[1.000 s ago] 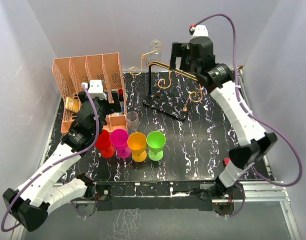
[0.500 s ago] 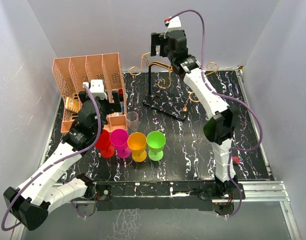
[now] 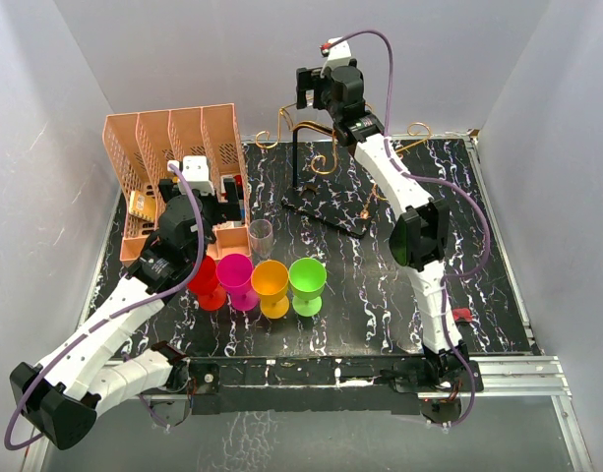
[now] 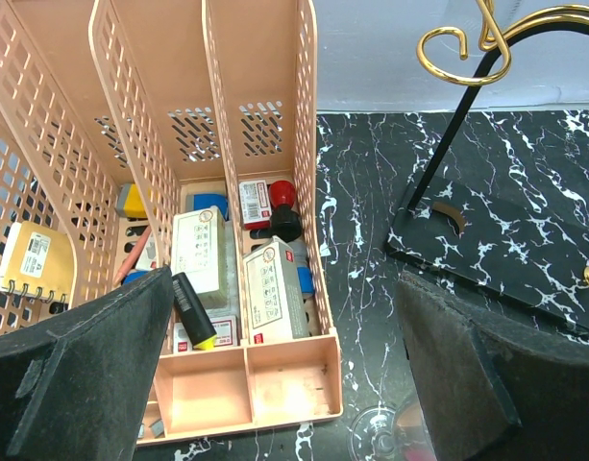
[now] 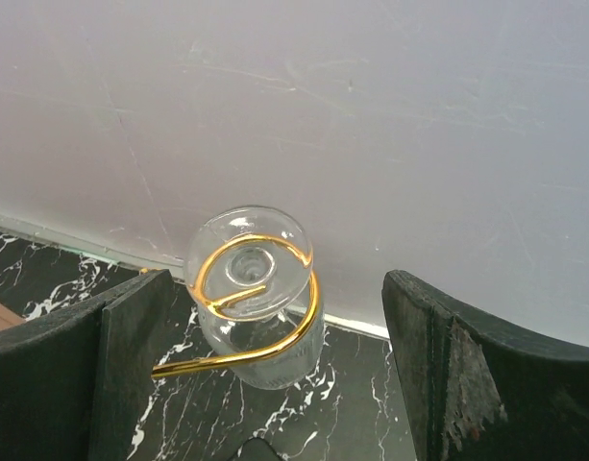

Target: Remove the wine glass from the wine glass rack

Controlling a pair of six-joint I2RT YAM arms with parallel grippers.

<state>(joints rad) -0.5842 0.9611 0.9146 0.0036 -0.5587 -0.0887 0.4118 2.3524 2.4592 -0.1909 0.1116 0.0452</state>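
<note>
Right wrist | clear wine glass (image 5: 248, 264) hangs inverted in curled gold-wire rack (image 5: 227, 356) | both jaws wide, empty

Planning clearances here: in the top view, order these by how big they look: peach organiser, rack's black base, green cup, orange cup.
1. peach organiser
2. rack's black base
3. green cup and orange cup: they look alike, so tied.
</note>
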